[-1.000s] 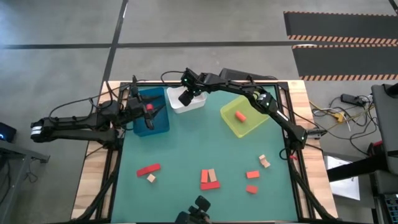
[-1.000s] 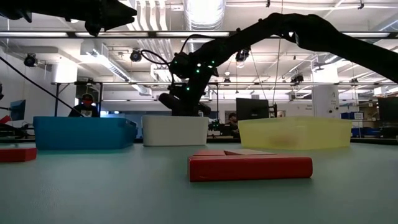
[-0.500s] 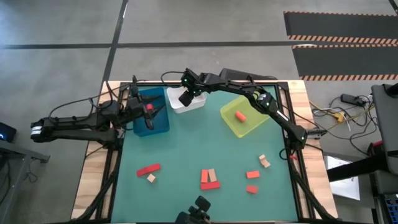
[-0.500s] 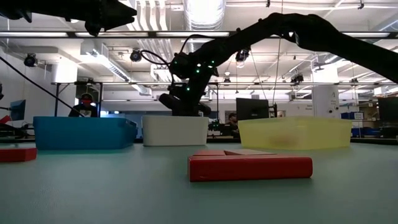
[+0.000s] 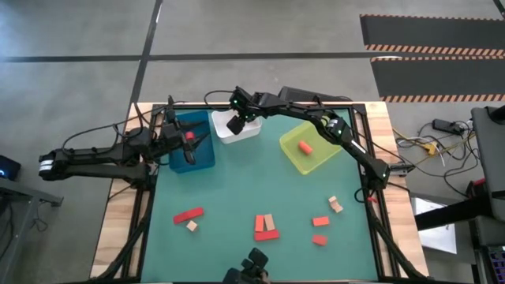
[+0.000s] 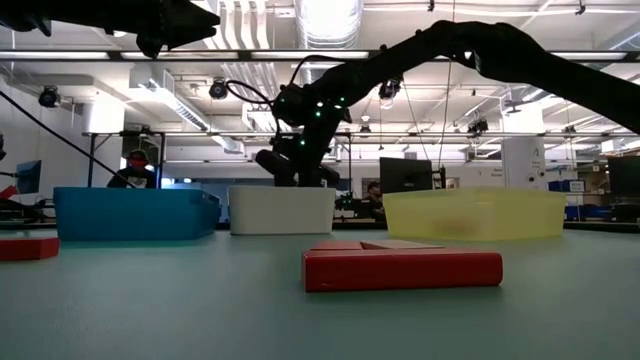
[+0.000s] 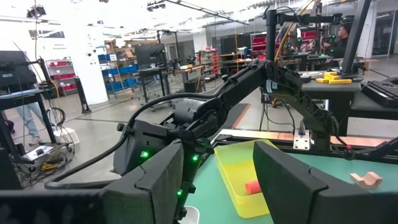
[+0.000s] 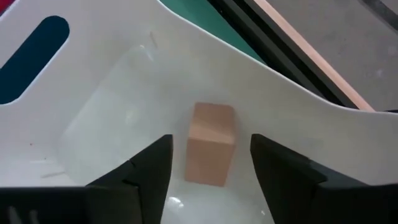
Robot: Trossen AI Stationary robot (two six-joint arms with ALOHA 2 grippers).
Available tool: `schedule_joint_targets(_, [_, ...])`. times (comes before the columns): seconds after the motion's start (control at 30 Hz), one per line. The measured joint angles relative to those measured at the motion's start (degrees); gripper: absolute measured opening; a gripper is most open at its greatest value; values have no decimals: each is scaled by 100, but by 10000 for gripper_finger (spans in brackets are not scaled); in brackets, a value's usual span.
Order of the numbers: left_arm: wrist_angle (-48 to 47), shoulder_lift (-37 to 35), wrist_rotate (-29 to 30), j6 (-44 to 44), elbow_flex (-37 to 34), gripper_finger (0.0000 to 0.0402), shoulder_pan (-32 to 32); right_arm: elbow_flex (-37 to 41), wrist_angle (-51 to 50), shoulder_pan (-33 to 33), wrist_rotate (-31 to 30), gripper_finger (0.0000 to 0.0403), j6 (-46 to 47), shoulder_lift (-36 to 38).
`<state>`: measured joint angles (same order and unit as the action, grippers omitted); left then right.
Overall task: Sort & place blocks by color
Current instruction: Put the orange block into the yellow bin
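Green tabletop (image 5: 237,205), workshop bkgd. Right gripper (image 5: 235,124) hangs over white plastic bin (image 5: 251,132), fingers spread apart; pale tan wooden block (image 8: 210,144) lies on bin floor directly below, between the fingers, untouched. Left gripper (image 5: 189,140) over blue plastic bin (image 5: 201,154), fingers apart, nothing held. Orange block (image 5: 304,147) in yellow-green plastic bin (image 5: 293,158), beside right arm. Remaining red, orange, tan blocks (image 5: 266,226) on table, well apart from both grippers.
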<state>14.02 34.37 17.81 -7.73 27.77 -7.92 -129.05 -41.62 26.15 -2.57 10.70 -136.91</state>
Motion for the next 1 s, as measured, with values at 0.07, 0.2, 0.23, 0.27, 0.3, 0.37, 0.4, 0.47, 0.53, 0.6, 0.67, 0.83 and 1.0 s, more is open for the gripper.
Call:
schedule_joint_targets(0.07, [0,0,1,0,0,180,0,-27,-34,0,0,211,-2,20])
schedule_joint_targets(0.2, [0,7,1,0,0,180,-1,-121,-146,-37,-8,208,-27,220])
schedule_joint_targets(0.23, [0,7,1,0,0,180,0,-129,-203,-64,-9,206,-55,292])
schedule_joint_targets(0.27, [0,7,1,0,0,180,0,-132,-264,-89,-5,204,-86,379])
schedule_joint_targets(0.3, [0,4,-1,0,0,180,0,-132,-367,-115,-2,202,-90,464])
schedule_joint_targets(0.37, [0,4,1,1,0,180,-1,-132,-642,-181,-2,199,-113,614])
schedule_joint_targets(0.4, [0,4,-1,2,0,180,0,-132,-806,-215,-6,197,-131,694])
schedule_joint_targets(0.47, [0,2,1,7,0,180,4,-132,-1112,-317,-60,193,-180,867])
schedule_joint_targets(0.53, [-2,0,1,58,0,180,7,-132,-1394,-449,-62,189,-264,1049])
schedule_joint_targets(0.6, [0,7,1,144,0,180,7,-132,-1630,-608,-65,186,-325,1201])
schedule_joint_targets(0.67, [0,7,1,148,0,180,7,-129,-1891,-785,-83,183,-393,1321])
schedule_joint_targets(0.83, [-3,51,1,297,0,180,9,-95,-2424,-1323,-271,176,-431,1552])
schedule_joint_targets(1.0, [-88,152,1,394,-4,180,11,-84,-2772,-1884,-347,176,-432,1660])
